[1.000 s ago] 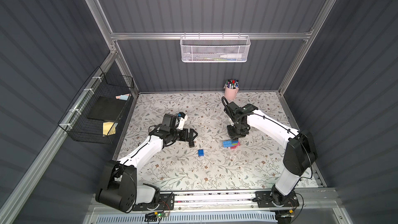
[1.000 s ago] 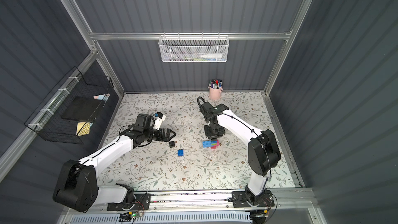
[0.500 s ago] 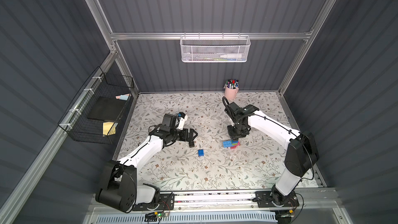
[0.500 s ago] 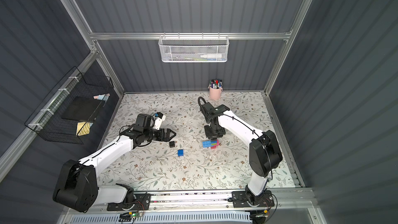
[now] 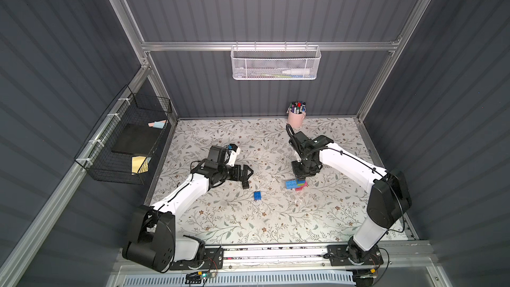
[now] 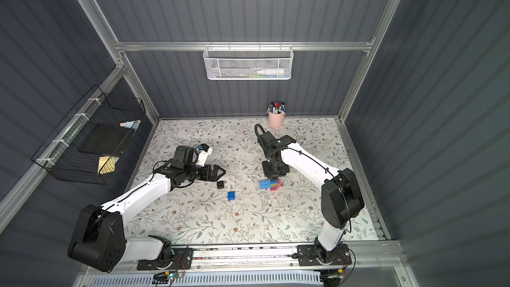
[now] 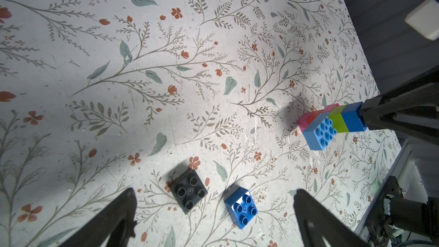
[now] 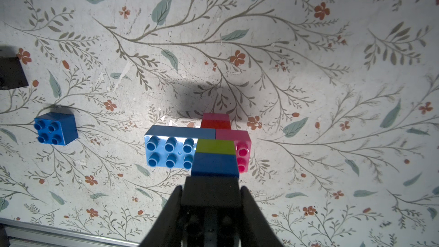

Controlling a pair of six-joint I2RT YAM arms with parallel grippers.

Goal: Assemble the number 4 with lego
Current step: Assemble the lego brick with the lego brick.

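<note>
right gripper [image 8: 211, 190] clamps the top of the upright number 4 [image 8: 190, 148], in front of the pink pen cup [image 5: 295, 118]; farther from the cup, left gripper [image 7: 213, 192] hangs wide open near loose black brick [image 7: 189, 191] and dark blue brick [image 7: 241, 206].

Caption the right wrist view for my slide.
Right hand grips the multicoloured lego figure; a loose dark blue brick sits apart on the floral mat.

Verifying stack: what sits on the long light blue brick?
Green brick on its end, overlapping pink; dark blue on green, then black, gripped by right end effector. Studs beneath green are covered.
</note>
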